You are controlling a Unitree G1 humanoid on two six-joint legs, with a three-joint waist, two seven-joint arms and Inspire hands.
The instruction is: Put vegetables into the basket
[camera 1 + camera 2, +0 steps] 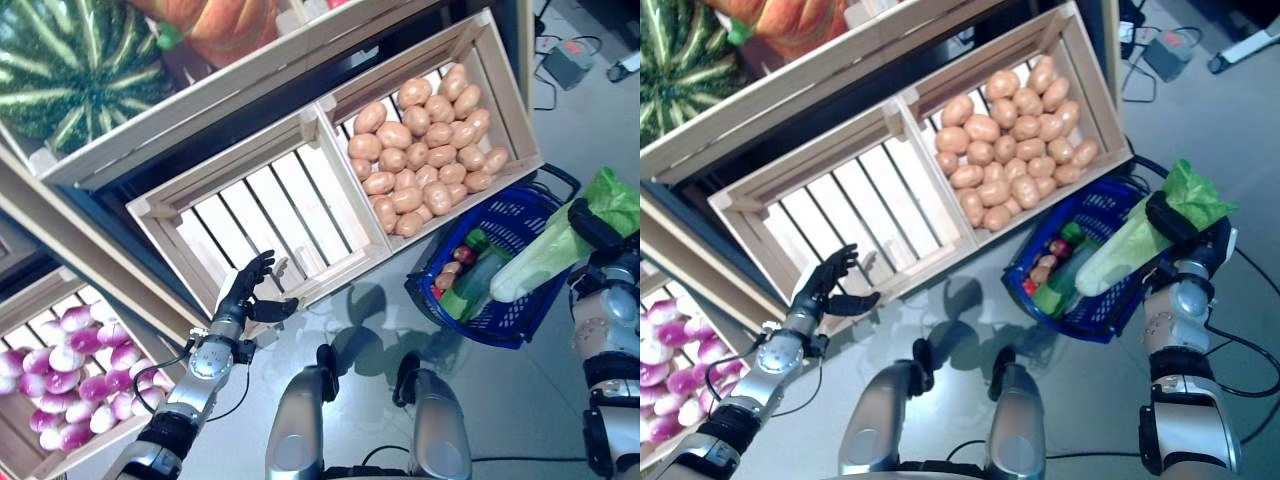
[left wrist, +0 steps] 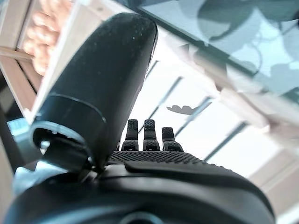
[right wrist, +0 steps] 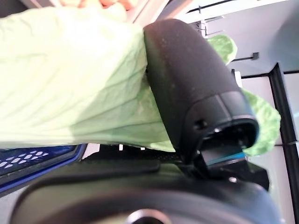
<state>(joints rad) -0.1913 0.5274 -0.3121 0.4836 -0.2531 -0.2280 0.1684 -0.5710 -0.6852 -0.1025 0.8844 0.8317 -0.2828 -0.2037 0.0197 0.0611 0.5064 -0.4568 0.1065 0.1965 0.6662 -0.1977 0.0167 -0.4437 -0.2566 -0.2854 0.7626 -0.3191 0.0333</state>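
Right now the right hand [image 1: 1185,232] is clutching a long head of leafy cabbage [image 1: 1130,245], thumb and fingers wrapped round it near the frilly green top, while its pale stalk end is pointing down over the blue basket [image 1: 1080,318]. Inside the basket, other produce is already lying: something green and a couple of small reddish pieces. I would guess the cabbage is handling light and soft, its leaves bruising or tearing easily, so the firmer stalk part looks the safer place to hold; the leafy end may slip or crush. Beside the basket, a wooden crate of potatoes [image 1: 1005,150] is standing, with an empty slatted crate [image 1: 830,225] next to it. Over that empty crate's front edge the left hand [image 1: 820,290] is hovering, fingers loosely spread, holding nothing.
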